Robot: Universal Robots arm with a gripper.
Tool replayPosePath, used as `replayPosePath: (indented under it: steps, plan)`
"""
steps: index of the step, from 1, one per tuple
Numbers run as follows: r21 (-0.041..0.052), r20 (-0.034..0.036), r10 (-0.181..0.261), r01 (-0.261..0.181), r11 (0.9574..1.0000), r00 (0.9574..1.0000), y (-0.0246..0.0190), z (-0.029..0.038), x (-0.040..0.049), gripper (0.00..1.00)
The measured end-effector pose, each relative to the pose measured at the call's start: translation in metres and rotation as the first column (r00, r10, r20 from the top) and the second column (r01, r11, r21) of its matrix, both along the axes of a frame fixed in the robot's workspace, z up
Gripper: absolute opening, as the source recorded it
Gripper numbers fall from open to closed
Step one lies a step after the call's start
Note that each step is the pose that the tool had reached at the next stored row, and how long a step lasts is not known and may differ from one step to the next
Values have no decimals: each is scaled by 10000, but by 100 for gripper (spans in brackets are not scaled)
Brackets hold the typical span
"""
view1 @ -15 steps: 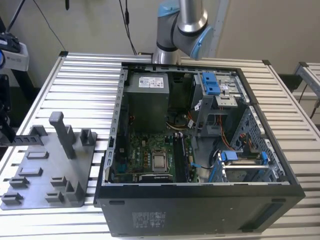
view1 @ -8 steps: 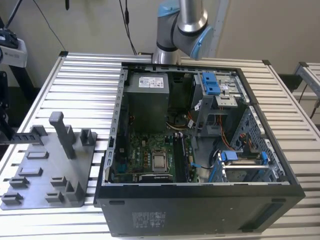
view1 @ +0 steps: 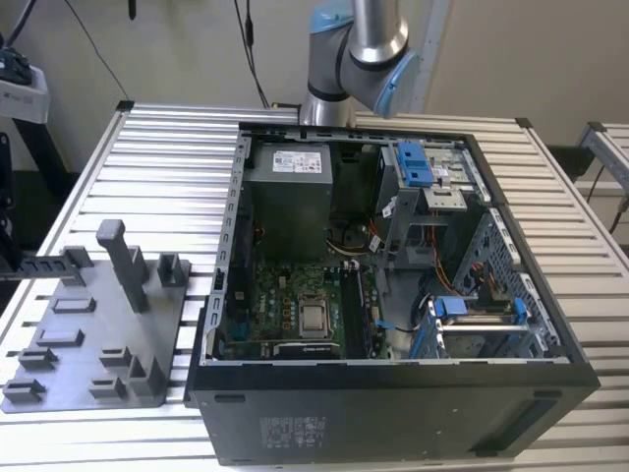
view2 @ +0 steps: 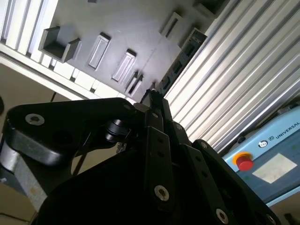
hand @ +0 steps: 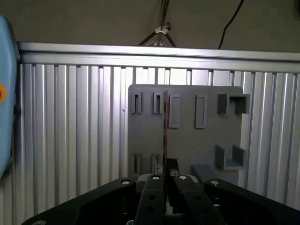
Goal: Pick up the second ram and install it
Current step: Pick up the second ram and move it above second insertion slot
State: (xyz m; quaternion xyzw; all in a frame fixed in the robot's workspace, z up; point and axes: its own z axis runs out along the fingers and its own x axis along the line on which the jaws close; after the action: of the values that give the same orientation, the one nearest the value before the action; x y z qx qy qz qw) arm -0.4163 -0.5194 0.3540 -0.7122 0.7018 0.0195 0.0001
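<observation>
Black claw (hand: 166, 177) of the arm is closed on the second ram (hand: 165, 131), a long, thin dark circuit-board stick. In the first wrist view the stick shows from its edge, as one narrow line that stands out straight from between the fingertips. The stick hangs above the flat grey plastic holder tray (hand: 187, 145) and, as far as I can judge, it does not touch the tray's slots.

In the exterior view the same tray (view1: 108, 324) lies on the ribbed aluminium table (view1: 147, 177), at nine o'clock from the open black computer case (view1: 393, 413). Inside the case I see the green motherboard (view1: 265, 295) with its square silver processor socket (view1: 314, 317). Long dark memory slots seem to run at three o'clock from this socket. I cannot tell if one of them is already filled.

By my judgement the step in hand is the carrying of the stick away from the tray. To do it well, the grip should be firm and near the middle of the stick, so that it does not tilt. The stick should travel upright, well clear of the tray's tall post (view1: 128, 261), and slowly, because a thin board bends and slips easily.
</observation>
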Motion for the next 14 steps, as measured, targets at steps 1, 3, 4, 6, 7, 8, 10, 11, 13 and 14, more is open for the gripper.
replayPosePath:
  steps: [1, 3, 4, 6, 7, 8, 10, 11, 13, 14]
  plan:
    - [11, 1, -1, 1, 10000, 10000, -3, 0, -1, 14]
    - [11, 1, -2, 2, 10000, 10000, -3, 3, 0, 14]
    - [10, 0, -2, 2, 10000, 10000, -3, 11, 0, 14]
    - [10, 1, -2, 2, 10000, 10000, -3, 40, 0, 14]
    - [9, 0, -2, 2, 10000, 10000, -3, 54, 0, 14]
    - [9, 2, -1, 1, 10000, 10000, -3, 77, 0, 14]
    - [8, 0, -1, 1, 10000, 10000, -5, 150, 0, 14]
    - [9, 1, -1, 1, 10000, 10000, -7, 181, 0, 14]
    - [8, 1, -1, 1, 10000, 10000, -7, 232, 0, 14]
    - [6, 3, -2, 2, 10000, 10000, -7, 239, 0, 14]
